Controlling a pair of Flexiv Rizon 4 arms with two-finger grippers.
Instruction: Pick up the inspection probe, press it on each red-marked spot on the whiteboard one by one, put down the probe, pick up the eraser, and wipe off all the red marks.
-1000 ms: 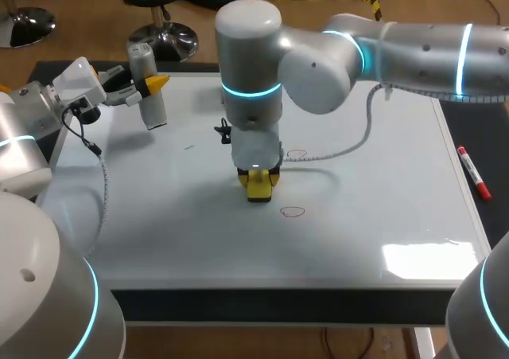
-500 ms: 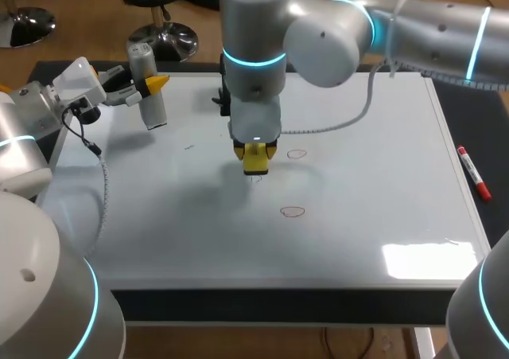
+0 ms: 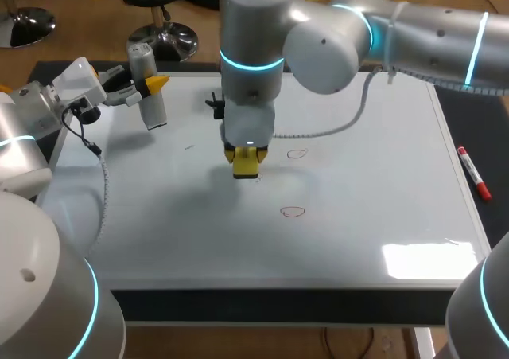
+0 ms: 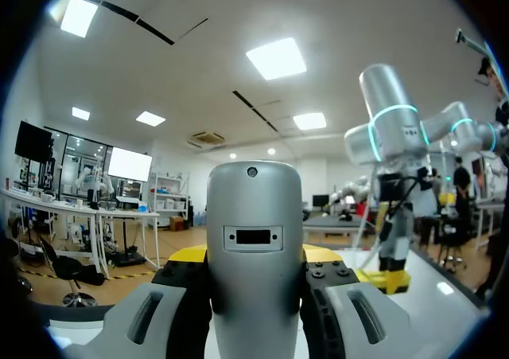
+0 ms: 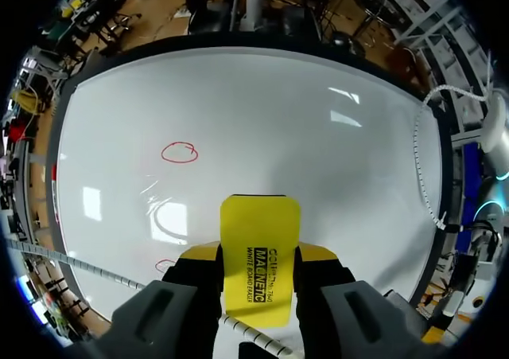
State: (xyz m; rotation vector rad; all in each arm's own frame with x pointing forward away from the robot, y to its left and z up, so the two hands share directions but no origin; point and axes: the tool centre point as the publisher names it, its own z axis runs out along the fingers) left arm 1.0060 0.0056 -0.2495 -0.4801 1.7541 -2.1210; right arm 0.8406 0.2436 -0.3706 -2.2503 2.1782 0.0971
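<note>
Head view: yellow eraser gripped by right end effector, close to whiteboard for wiping red marks; probe held aside by left end effector.

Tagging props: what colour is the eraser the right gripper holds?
Bright yellow eraser, black print; best in right wrist view.

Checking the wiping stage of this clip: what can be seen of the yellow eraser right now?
The eraser is a flat, bright yellow block with rounded corners and black print on its broad face; it looks like plastic. The right gripper clamps it from two sides, its free end pointing down at the whiteboard. In the head view it sits under the right wrist, just left of the farther red mark and beyond the nearer red mark. Whether it touches the board cannot be told.
</note>
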